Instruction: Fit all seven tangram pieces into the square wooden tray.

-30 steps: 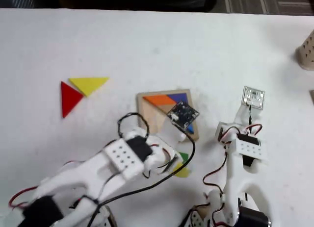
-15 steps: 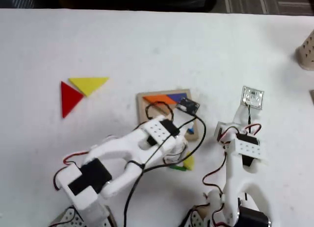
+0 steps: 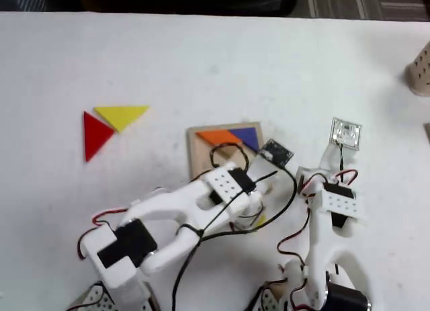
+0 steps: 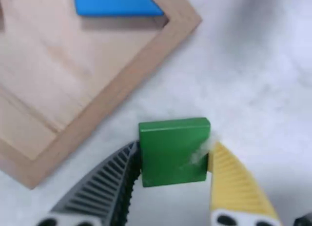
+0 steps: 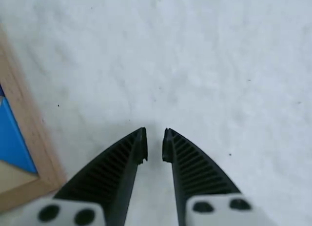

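Note:
My left gripper (image 4: 174,153) is shut on the green square piece (image 4: 170,138), one grey finger (image 4: 105,182) and one yellow finger (image 4: 236,179) against its sides. The square is over the white table just outside a corner of the wooden tray (image 4: 161,45). A blue piece (image 4: 117,2) lies in the tray near that corner. In the high view the tray (image 3: 201,162) holds an orange piece (image 3: 216,136) and a purple-blue piece (image 3: 247,136), and the left arm (image 3: 201,203) covers its near side. My right gripper (image 5: 155,145) is slightly open and empty, low over bare table beside the tray's edge (image 5: 34,138).
A red triangle (image 3: 95,133) and a yellow triangle (image 3: 122,115) lie together at the far left of the table. The right arm (image 3: 336,203) stands right of the tray. A pale holed object (image 3: 420,72) sits at the right edge.
The left arm's wrist has shifted right along the tray's near corner, and its body now covers the green square in the high view. The right arm has stayed still.

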### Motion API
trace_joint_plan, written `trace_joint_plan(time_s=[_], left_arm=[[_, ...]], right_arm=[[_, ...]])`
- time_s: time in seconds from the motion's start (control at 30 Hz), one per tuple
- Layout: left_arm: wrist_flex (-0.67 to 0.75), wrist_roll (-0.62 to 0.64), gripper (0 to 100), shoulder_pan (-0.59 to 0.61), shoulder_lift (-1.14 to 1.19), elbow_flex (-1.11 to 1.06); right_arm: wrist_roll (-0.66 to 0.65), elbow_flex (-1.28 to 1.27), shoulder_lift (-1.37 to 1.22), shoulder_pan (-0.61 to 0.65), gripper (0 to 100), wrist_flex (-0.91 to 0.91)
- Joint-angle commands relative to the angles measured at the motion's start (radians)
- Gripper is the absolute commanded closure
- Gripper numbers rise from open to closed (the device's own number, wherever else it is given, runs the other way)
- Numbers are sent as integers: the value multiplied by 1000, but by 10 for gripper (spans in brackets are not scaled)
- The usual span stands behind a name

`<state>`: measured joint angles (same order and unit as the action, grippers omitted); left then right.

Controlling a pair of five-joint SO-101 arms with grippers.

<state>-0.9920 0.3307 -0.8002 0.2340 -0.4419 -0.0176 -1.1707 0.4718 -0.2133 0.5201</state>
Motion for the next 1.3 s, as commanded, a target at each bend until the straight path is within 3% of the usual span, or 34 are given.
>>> trace_joint_plan(time_s=[0.0,0.37,0.73,1.03,1.27], left_arm=[[-3,-12,823,-4,7,8],[-23,-14,822,116,-159,-37],[143,-14,820,229,-344,-189],[101,-64,798,222,-366,-184],[-35,-149,694,136,-633,-287]], right_arm=[[-11,5,28,12,939,-16],[-11,5,28,12,940,-16],[-11,5,28,12,940,-16],[-11,5,28,12,940,-16],[-11,5,28,13,940,-16]])
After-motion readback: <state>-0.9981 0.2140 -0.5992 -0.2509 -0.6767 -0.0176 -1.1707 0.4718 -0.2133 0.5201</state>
